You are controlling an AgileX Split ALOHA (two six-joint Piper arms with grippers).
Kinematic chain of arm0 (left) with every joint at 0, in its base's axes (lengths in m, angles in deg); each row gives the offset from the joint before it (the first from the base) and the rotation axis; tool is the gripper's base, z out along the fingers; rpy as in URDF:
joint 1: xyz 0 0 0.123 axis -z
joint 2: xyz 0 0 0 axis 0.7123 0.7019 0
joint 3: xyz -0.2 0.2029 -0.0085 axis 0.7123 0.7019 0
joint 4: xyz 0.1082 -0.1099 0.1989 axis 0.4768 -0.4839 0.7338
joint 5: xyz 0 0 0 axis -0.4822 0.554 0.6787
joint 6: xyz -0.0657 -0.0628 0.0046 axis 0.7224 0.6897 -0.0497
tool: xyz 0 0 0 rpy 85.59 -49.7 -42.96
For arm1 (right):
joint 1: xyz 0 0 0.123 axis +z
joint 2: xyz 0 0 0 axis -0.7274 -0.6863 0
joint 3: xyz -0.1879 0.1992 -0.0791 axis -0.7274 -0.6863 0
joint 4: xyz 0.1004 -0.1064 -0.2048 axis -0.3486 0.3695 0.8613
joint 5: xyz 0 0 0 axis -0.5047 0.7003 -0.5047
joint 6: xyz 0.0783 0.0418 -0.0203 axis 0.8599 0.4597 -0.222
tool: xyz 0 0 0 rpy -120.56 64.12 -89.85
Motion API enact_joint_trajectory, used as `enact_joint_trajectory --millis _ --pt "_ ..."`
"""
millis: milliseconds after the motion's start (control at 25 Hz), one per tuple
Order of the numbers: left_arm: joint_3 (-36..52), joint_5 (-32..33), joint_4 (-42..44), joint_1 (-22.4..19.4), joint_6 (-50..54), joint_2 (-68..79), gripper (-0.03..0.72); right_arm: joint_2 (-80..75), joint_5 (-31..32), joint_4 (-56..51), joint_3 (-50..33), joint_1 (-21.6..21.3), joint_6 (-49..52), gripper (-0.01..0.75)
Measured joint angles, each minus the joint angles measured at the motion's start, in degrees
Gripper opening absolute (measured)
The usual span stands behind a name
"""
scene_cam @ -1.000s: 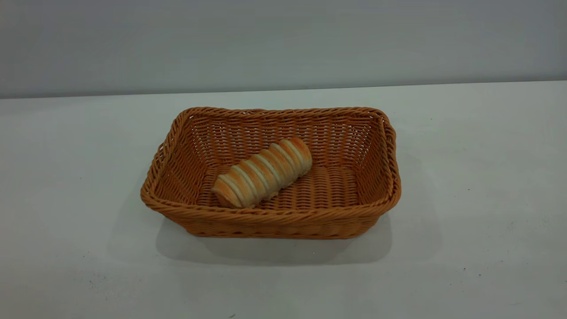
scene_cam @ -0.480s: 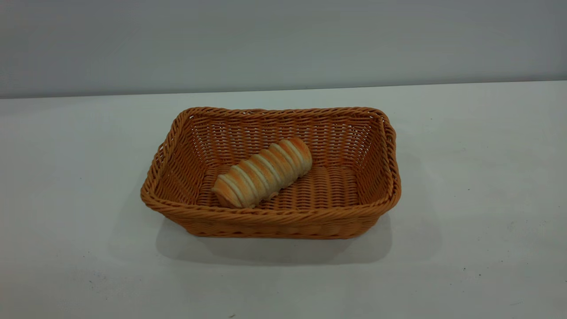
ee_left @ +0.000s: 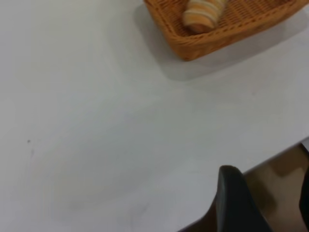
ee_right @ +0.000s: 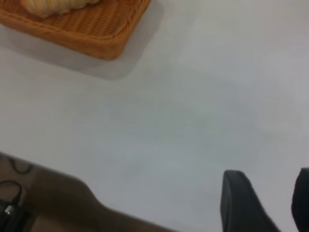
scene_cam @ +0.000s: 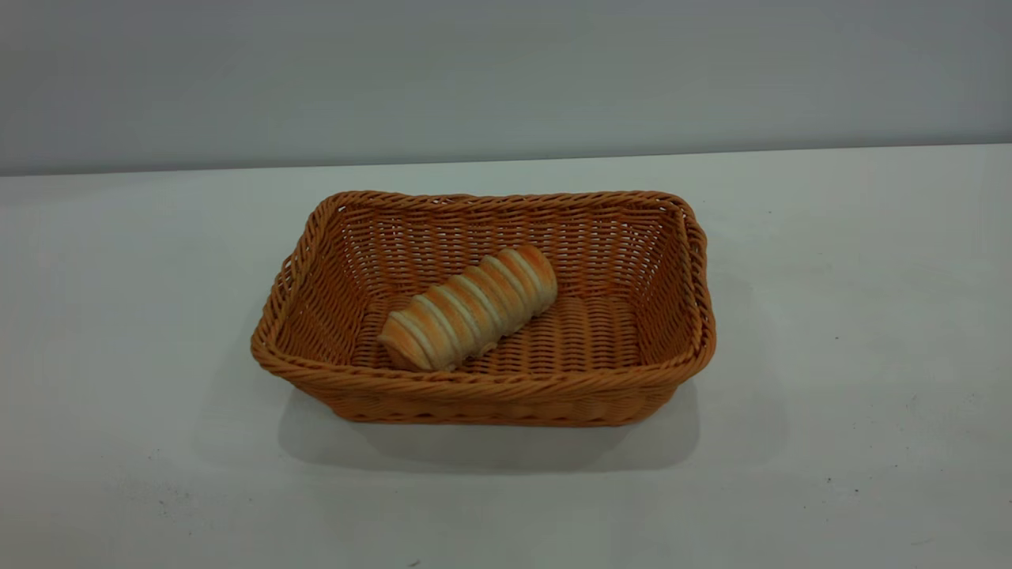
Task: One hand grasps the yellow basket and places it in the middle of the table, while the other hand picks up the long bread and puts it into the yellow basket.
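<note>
The yellow basket (scene_cam: 482,385) stands in the middle of the table (scene_cam: 854,356). The long bread (scene_cam: 468,307) lies aslant on the basket's floor, left of centre. Neither arm shows in the exterior view. In the left wrist view my left gripper (ee_left: 268,200) is open and empty, over the table's edge, far from the basket (ee_left: 203,43) and the bread (ee_left: 203,12). In the right wrist view my right gripper (ee_right: 269,200) is open and empty above bare table, far from the basket (ee_right: 96,36) and the bread (ee_right: 53,6).
A grey wall (scene_cam: 506,79) runs behind the table. The table's edge with brown floor (ee_left: 282,179) below shows beside the left gripper. The right wrist view shows another table edge with a dark cable (ee_right: 12,193) beneath it.
</note>
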Motion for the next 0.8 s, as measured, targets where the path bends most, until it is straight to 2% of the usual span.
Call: enact_joint_trajectory --millis 240,360,480,640,800 --pt "0.00 0.00 0.00 -7.00 0.00 0.00 0.396 0.00 0.00 0.00 0.00 -11.94 0.00 0.243" --pt "0.00 0.00 0.00 -9.87 0.00 0.00 0.396 0.00 0.00 0.00 0.00 -15.52 0.00 0.243" --pt "0.00 0.00 0.00 -13.86 0.00 0.00 0.396 0.00 0.00 0.00 0.00 -15.78 0.00 0.243" --pt "0.00 0.00 0.00 -18.57 0.00 0.00 0.396 0.00 0.00 0.00 0.00 -12.96 0.00 0.243" --pt "0.00 0.00 0.00 -19.99 0.00 0.00 0.396 0.00 0.00 0.00 0.00 -11.29 0.00 0.243"
